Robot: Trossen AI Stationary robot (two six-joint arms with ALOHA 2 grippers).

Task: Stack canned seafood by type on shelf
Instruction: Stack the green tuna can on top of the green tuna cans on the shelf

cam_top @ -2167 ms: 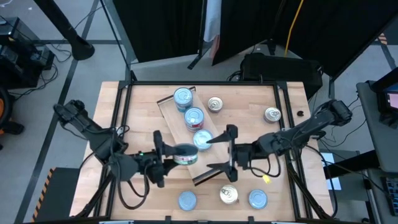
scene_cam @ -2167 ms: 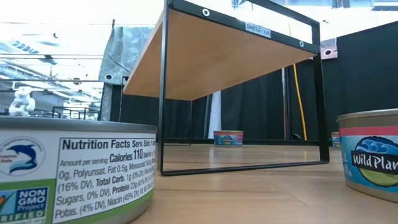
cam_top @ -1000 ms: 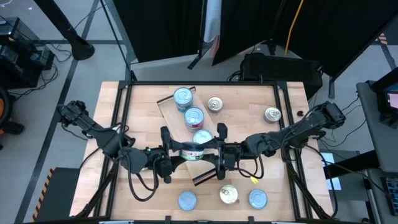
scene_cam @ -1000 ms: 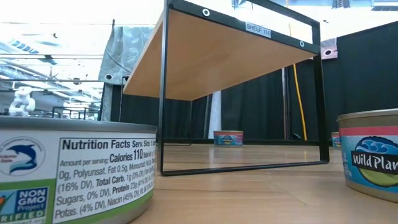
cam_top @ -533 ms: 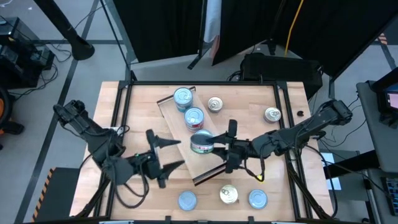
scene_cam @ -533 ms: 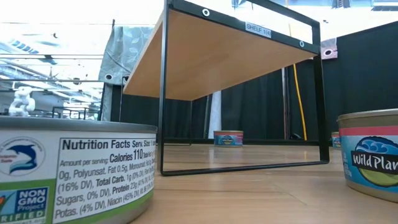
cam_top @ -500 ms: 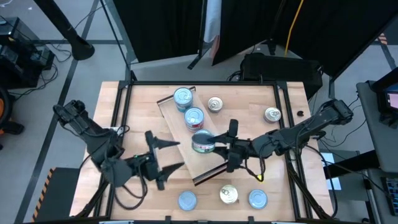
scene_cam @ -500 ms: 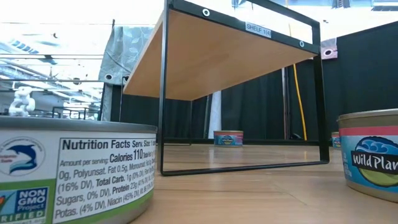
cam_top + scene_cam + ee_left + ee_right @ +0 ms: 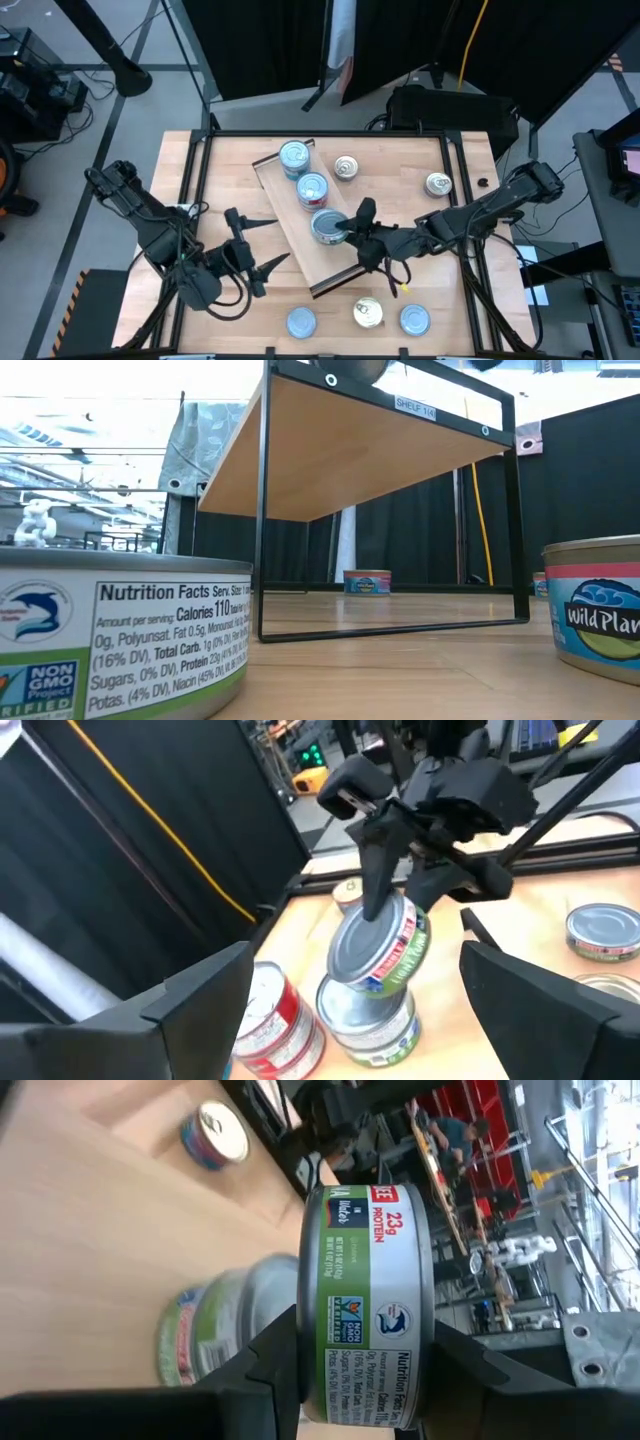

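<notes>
Handed across within the last seconds, the green-labelled tin [image 9: 327, 228] has left the left gripper [image 9: 252, 245], which has drawn back toward the near-left of the counter [image 9: 455, 320] with its fingers spread wide and nothing between them. Along the counter's near edge lie three loose tins: a blue-topped one [image 9: 301, 322], a gold pull-tab one [image 9: 368, 314] and another blue-topped one [image 9: 414, 320].

Farther in, over the near half of the shelf [image 9: 300, 255], the right gripper [image 9: 352, 232] is clamped on the green-labelled tin's rim. The left wrist view shows it tilted above a tin already standing on the shelf [image 9: 368, 1012], overlapping it without sitting flat.

Beyond stand two more blue-topped stacks [image 9: 312, 189] [image 9: 294, 156], with a gold-topped tin [image 9: 345, 167] just beside them on the counter and another [image 9: 437, 184] well apart toward the right arm.

The risk, as I judge it, is a crooked release: let go while tilted or off-centre, the tin could slide off the lower one, roll off the raised shelf, or knock the neighbouring stack. The lower gripper finger could also snag the tin beneath on withdrawal.
</notes>
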